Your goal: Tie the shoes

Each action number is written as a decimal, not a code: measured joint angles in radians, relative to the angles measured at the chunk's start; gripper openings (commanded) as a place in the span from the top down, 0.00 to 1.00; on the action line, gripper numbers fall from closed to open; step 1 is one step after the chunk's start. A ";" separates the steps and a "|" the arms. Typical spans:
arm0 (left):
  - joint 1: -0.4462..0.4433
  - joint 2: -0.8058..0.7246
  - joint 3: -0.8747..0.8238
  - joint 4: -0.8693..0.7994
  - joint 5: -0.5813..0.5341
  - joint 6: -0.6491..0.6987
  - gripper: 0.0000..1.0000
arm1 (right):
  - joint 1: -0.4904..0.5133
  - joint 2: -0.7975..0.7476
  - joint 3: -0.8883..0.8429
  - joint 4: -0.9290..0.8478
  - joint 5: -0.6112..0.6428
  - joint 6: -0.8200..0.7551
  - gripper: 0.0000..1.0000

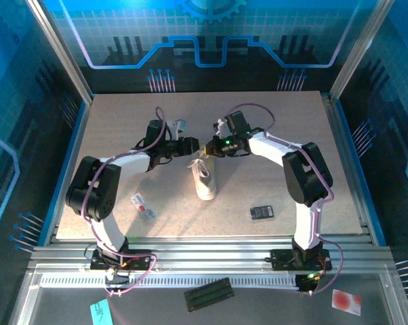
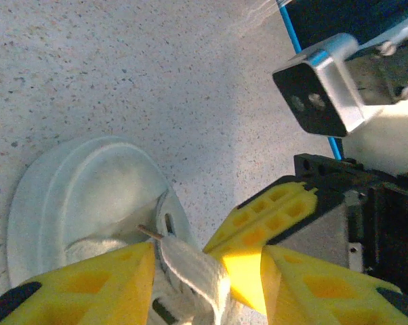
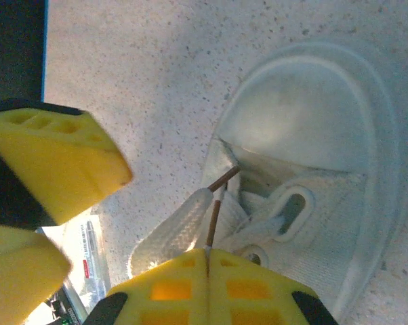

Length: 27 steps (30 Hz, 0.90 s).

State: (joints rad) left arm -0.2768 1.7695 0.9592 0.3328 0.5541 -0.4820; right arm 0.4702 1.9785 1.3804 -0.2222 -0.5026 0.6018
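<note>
Near the middle of the table, the sneaker lies lengthwise from 12 to 6 o'clock in the top view. Both arms meet just above its 12 o'clock end. The right jaws are clenched on the lace, whose thin brown tip runs into the seam between them. The left jaws stand released, and a flat band of lace lies in the gap, against one yellow finger. From the sneaker, a small black device lies at 4 o'clock. A white-and-red packet lies at 8 o'clock. Both are apart from it.
</note>
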 measured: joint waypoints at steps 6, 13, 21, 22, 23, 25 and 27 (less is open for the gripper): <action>0.000 0.055 0.027 0.005 0.020 -0.036 0.58 | -0.001 -0.005 0.000 0.036 -0.007 0.003 1.00; 0.000 0.067 0.027 0.048 0.034 -0.105 0.72 | -0.013 -0.005 0.000 0.049 -0.019 0.004 1.00; -0.002 0.088 0.026 0.126 0.064 -0.175 0.76 | -0.023 -0.005 0.000 0.061 -0.038 0.008 1.00; -0.002 0.089 0.026 0.126 0.064 -0.176 0.72 | -0.025 -0.005 0.000 0.061 -0.041 0.008 1.00; -0.003 0.089 0.024 0.126 0.064 -0.179 0.68 | -0.027 -0.005 0.000 0.062 -0.045 0.008 1.00; -0.003 0.089 0.017 0.126 0.062 -0.178 0.65 | -0.031 -0.005 0.000 0.065 -0.050 0.008 1.00; -0.003 0.089 0.004 0.124 0.060 -0.178 0.64 | -0.033 -0.005 0.000 0.067 -0.055 0.008 1.00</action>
State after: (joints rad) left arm -0.2798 1.8584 0.9634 0.4572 0.6144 -0.6601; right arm 0.4370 1.9732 1.3800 -0.1555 -0.5571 0.6098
